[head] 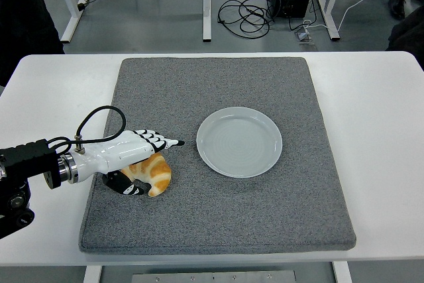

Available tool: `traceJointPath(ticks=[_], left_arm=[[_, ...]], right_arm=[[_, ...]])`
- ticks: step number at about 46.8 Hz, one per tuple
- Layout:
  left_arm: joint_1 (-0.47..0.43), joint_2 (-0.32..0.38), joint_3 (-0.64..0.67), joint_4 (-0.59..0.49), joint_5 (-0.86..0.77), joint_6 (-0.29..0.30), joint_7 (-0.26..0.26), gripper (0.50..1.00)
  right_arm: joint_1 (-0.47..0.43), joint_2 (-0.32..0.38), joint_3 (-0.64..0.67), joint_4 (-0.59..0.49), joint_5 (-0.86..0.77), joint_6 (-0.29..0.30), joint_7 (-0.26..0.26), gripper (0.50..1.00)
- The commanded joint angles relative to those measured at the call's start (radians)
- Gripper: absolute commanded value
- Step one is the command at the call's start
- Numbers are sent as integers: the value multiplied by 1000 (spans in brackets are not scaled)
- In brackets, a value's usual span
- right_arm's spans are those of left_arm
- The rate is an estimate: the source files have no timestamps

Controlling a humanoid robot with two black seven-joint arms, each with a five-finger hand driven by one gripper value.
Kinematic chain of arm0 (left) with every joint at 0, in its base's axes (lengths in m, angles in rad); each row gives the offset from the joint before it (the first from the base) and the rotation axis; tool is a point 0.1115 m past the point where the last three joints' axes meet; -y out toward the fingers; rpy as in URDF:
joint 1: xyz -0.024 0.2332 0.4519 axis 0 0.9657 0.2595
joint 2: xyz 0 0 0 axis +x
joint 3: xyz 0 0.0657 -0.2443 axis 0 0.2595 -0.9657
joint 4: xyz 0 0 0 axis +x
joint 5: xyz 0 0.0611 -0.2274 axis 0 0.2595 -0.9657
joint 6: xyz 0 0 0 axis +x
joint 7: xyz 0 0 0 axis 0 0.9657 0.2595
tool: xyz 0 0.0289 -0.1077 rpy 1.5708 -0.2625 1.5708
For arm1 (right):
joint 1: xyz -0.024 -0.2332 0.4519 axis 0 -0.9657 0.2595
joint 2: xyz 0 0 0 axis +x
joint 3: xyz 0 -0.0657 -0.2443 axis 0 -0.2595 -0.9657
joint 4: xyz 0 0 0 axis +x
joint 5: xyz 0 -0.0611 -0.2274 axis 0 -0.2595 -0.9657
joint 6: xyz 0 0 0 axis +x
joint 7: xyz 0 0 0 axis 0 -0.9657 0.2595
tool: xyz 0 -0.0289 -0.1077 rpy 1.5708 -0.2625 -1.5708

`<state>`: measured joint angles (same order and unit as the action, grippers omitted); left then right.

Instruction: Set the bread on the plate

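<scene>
On grey mat, left hand (132,157) over bread (154,175), fingers straight, thumb under, not clenched, plate (239,142) nearby.

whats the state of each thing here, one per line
croissant: lying on the grey mat, left of the plate, not on it
plate: empty, flat on the mat
left hand: over the croissant, fingers extended above it, thumb under its near side, not clearly gripping
grey mat: flat on the white table
</scene>
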<state>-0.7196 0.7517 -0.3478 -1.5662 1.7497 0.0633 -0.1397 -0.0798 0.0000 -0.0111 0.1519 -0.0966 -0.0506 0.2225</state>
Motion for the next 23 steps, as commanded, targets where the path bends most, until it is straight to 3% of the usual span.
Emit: traceJointPath(ticks=[1, 23], left_arm=[[0, -2, 1, 11, 4, 16, 0, 972], [22, -35, 3, 44, 31, 63, -9, 968]], right_arm=[[0, 0, 0, 0, 0, 0, -2, 1000], [0, 0, 0, 0, 0, 0, 0, 1000]])
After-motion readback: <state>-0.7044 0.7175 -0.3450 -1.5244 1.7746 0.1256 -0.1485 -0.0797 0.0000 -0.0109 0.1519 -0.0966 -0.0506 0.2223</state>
